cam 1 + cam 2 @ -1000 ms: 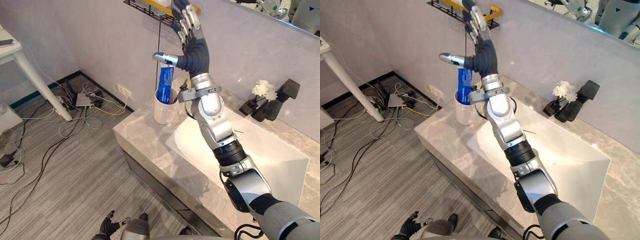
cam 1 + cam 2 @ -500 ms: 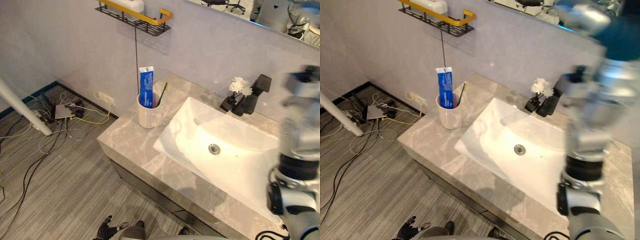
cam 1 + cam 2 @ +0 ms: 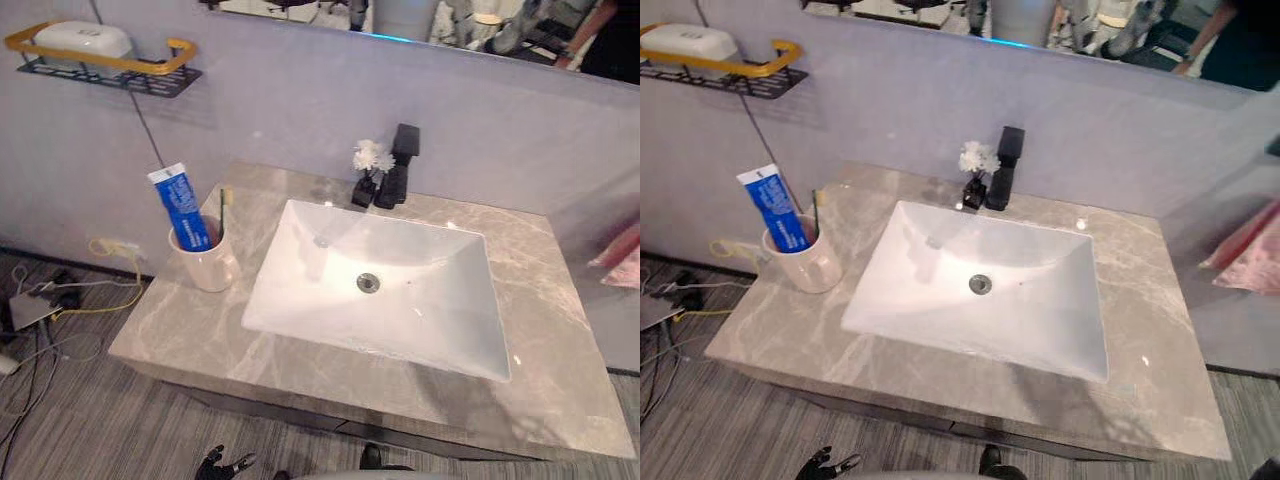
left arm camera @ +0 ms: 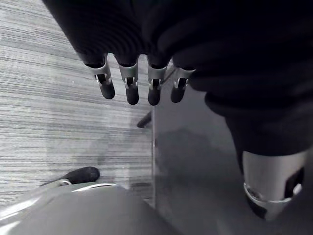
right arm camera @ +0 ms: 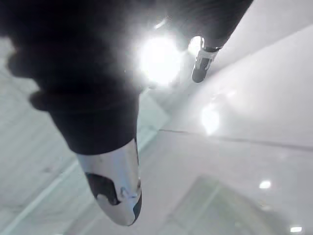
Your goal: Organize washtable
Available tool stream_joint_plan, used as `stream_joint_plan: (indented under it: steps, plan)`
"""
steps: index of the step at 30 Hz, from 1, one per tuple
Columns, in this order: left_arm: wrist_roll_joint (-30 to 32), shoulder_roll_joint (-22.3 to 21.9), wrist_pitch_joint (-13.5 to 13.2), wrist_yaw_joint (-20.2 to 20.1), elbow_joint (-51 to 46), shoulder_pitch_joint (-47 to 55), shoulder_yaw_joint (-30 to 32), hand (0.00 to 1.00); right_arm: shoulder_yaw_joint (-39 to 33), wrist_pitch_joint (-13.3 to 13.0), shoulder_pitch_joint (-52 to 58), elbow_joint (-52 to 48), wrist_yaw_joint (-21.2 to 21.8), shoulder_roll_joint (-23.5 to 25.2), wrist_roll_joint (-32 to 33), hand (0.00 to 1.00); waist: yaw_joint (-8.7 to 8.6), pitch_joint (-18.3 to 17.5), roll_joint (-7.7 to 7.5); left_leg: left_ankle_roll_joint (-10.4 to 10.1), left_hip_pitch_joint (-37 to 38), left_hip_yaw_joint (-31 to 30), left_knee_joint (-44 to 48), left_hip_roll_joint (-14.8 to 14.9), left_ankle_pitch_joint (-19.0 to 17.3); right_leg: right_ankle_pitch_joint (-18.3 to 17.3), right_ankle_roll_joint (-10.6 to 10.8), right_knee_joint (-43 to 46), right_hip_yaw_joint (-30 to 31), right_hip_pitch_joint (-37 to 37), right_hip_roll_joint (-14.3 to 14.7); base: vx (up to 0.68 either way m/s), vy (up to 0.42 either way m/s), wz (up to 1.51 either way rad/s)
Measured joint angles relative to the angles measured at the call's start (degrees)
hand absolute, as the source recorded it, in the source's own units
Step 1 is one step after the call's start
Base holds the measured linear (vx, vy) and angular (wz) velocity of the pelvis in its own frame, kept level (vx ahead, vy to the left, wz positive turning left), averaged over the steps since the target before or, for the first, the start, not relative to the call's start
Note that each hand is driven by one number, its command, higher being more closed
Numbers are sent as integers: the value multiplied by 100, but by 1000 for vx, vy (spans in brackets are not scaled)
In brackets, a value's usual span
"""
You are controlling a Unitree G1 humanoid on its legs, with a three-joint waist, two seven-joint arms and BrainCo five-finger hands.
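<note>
A white cup (image 3: 205, 268) stands on the grey stone washtable (image 3: 180, 335), left of the white basin (image 3: 420, 325). In the cup are a blue toothpaste tube (image 3: 184, 207) and a green toothbrush (image 3: 225, 208). My left hand (image 4: 129, 83) hangs over the grey floor with straight fingers and holds nothing. In the right wrist view my right hand (image 5: 112, 181) points at a lit ceiling, thumb and one fingertip (image 5: 201, 66) straight, nothing in it.
A black faucet (image 3: 396, 168) and a small white flower (image 3: 373, 156) sit behind the basin. A black and yellow wall shelf (image 3: 115, 72) holds a white soap box (image 3: 77, 40). Cables (image 3: 60, 300) lie on the floor at the left. Pink cloth (image 3: 625, 262) hangs at the right.
My right arm, raised to the wall shelf a second ago, has swung out of the head views. The camera has turned right, so the whole washtable now shows.
</note>
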Motion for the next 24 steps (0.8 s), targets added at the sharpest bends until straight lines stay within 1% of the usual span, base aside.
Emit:
stream_joint_plan:
  steps: [1,3,4,6,7,8,9,10,12,15,17,19,20,21,22,24]
  plan:
    - [-4,-14,1,-8,-1,-7,26,0,13,91,109,72,-18,183,-73,0,-15,-1,13,-1,12,36,-1,1,-9,0,1,0,23,0,2,-1,3,-28]
    - [-9,-153,3,-13,-11,-33,280,0,178,415,523,194,-129,846,-247,0,-23,-28,77,10,78,219,13,19,-75,0,2,4,125,3,17,-10,5,-27]
    - [-12,-199,3,-13,-13,-35,379,0,250,480,616,181,-151,1006,-283,0,-27,-36,90,11,83,254,35,24,-98,0,2,6,126,5,16,-6,3,-28]
    - [-22,-323,4,-9,-77,-74,590,0,468,671,935,177,-257,1620,-286,0,-31,-29,152,7,92,374,203,66,-223,-12,-8,84,128,13,22,-6,-2,-22]
    - [-47,-358,5,-4,-103,-78,639,0,529,718,994,168,-304,1762,-289,0,-26,-20,178,1,114,416,237,85,-257,-25,-6,122,127,13,27,-14,-6,-27]
    - [-71,-402,5,1,-146,-88,668,0,687,764,1122,165,-428,2003,-293,0,-5,-7,200,-6,122,493,331,115,-327,-52,-16,173,128,25,34,-27,-8,-24]
    - [-94,-427,4,4,-172,-86,668,0,782,806,1181,167,-500,2044,-295,0,-1,4,216,-12,114,537,365,131,-364,-85,-5,217,122,25,37,-48,-4,-31]
    - [-143,-483,3,7,-184,-93,669,0,900,885,1251,166,-598,2066,-337,0,7,12,282,-8,132,623,434,155,-466,-163,-31,301,109,26,28,-46,5,-24]
    - [-295,-625,32,45,-203,-129,787,0,1103,935,1392,209,-742,2202,-426,0,18,23,373,-8,148,687,576,195,-593,-216,-10,403,99,39,26,-7,16,-16]
    - [-421,-673,31,130,-202,-126,839,0,1198,1003,1403,655,-901,2200,-499,0,33,37,391,-10,182,781,597,217,-615,-269,31,512,95,29,16,21,8,-1]
    - [-515,-689,35,181,-185,-126,839,0,1248,1023,1409,1222,-955,2198,-493,0,76,42,396,-13,295,945,571,233,-614,-365,35,668,90,36,1,53,18,3]
    - [-564,-699,37,266,-171,-111,838,0,1296,1026,1409,1853,-960,2193,-480,0,81,55,405,-19,372,1032,537,242,-616,-439,44,795,81,39,-18,48,20,0]
    - [-579,-700,31,296,-171,-78,834,0,1329,997,1407,2287,-958,2192,-345,0,79,59,411,-26,413,1134,521,254,-619,-455,40,822,71,47,-19,36,18,-5]
    - [-604,-700,31,325,-169,-66,828,0,1339,971,1406,2421,-951,2189,-269,0,80,64,417,-38,440,1176,517,260,-627,-466,35,825,72,63,-17,42,19,-5]
    - [-687,-702,32,377,-165,-52,820,0,1375,956,1407,2820,-933,2188,-201,0,80,88,413,-57,493,1251,522,279,-638,-483,28,827,58,113,-9,0,0,0]
    - [-699,-702,30,411,-162,-32,808,0,1384,957,1407,3552,-738,2188,56,0,120,98,411,-99,561,1289,512,298,-664,-569,34,918,24,136,-9,0,0,0]
